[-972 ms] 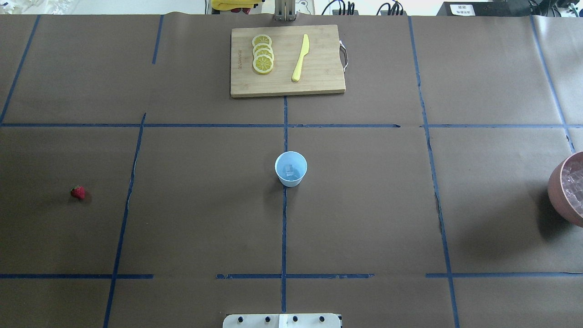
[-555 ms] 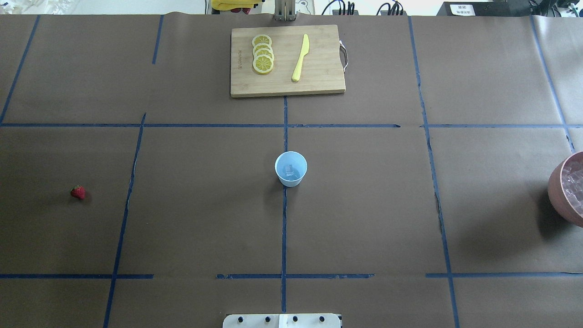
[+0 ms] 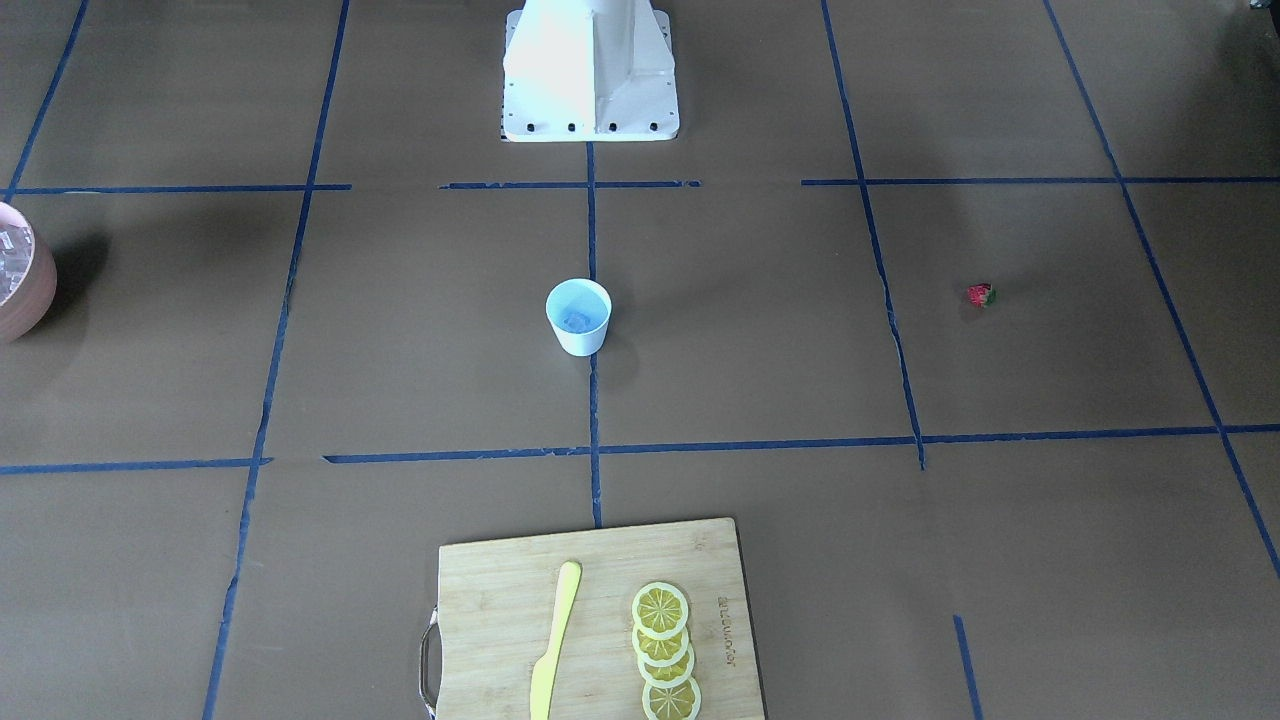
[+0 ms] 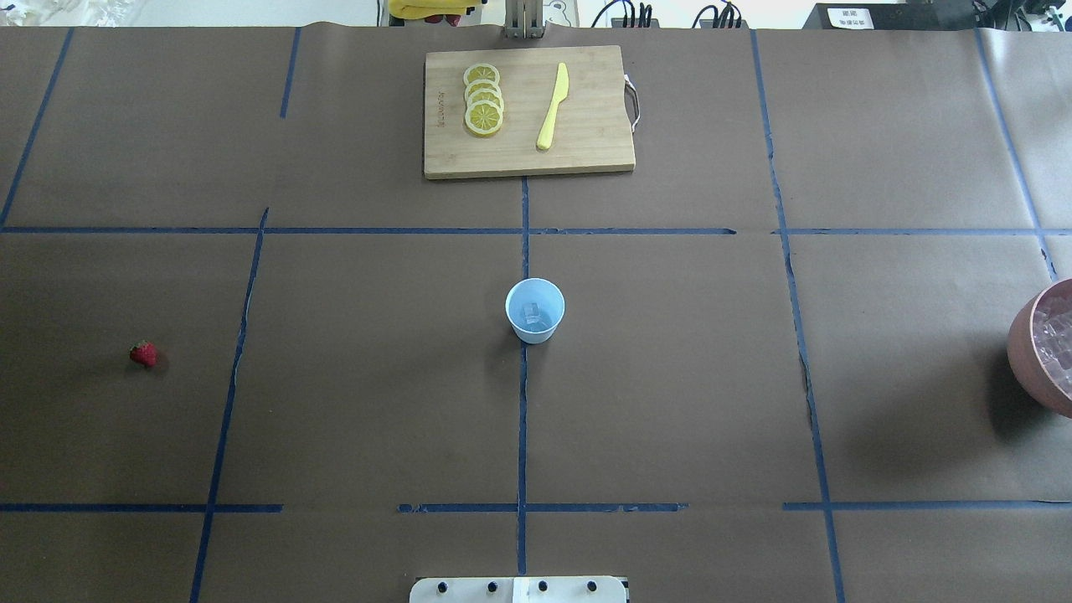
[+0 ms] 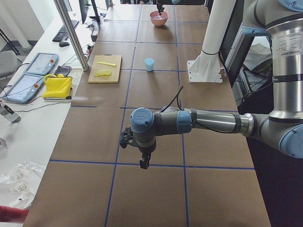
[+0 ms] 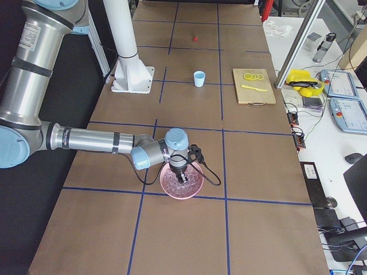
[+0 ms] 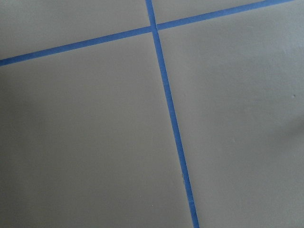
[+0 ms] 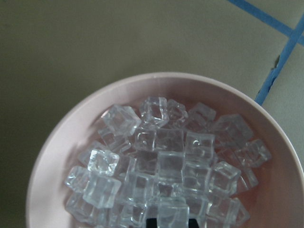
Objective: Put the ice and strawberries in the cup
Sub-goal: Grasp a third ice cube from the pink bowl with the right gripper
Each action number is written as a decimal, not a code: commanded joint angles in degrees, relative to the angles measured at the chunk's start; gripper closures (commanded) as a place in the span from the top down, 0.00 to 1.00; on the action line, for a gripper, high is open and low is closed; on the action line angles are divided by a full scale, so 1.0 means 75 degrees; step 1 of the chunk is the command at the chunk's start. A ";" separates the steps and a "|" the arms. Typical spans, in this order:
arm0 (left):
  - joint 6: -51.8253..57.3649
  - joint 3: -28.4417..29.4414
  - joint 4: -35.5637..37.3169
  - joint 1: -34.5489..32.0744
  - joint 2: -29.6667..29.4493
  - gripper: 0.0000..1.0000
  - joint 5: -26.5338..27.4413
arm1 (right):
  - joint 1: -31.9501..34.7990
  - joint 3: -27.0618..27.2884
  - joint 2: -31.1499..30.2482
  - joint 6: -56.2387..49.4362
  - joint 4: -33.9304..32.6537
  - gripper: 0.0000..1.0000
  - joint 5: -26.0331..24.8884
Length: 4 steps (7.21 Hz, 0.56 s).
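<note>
The pale blue cup (image 4: 534,310) stands upright at the table's middle, with one clear ice cube (image 4: 533,313) in it. It also shows in the front view (image 3: 578,316). The strawberry (image 4: 143,353) lies alone on the paper at the left. The pinkish bowl (image 4: 1026,343) at the right edge is full of ice (image 8: 161,161). My right gripper (image 6: 183,176) hangs straight over the bowl, close to the ice; I cannot tell if it is open. My left gripper (image 5: 143,164) hovers over bare paper beyond the strawberry's end; I cannot tell its state.
A wooden cutting board (image 4: 586,142) at the far middle carries several lemon slices (image 4: 483,100) and a yellow knife (image 4: 553,106). The robot's white base (image 3: 590,70) stands at the near edge. Blue tape lines cross the brown paper.
</note>
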 commanded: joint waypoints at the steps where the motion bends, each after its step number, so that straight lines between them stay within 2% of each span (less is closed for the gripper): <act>1: 0.0000 -0.0005 -0.0011 0.0000 0.0000 1.00 0.0000 | 0.0053 0.0654 0.0359 0.0056 -0.0500 0.00 0.0034; 3: 0.0000 -0.0005 0.0000 0.0000 0.0000 1.00 0.0000 | -0.0132 0.0938 0.1551 0.1119 -0.1564 0.00 0.0057; 4: 0.0000 -0.0005 0.0000 0.0000 0.0000 1.00 0.0000 | -0.0389 0.1112 0.2230 0.1227 -0.2406 0.00 0.0057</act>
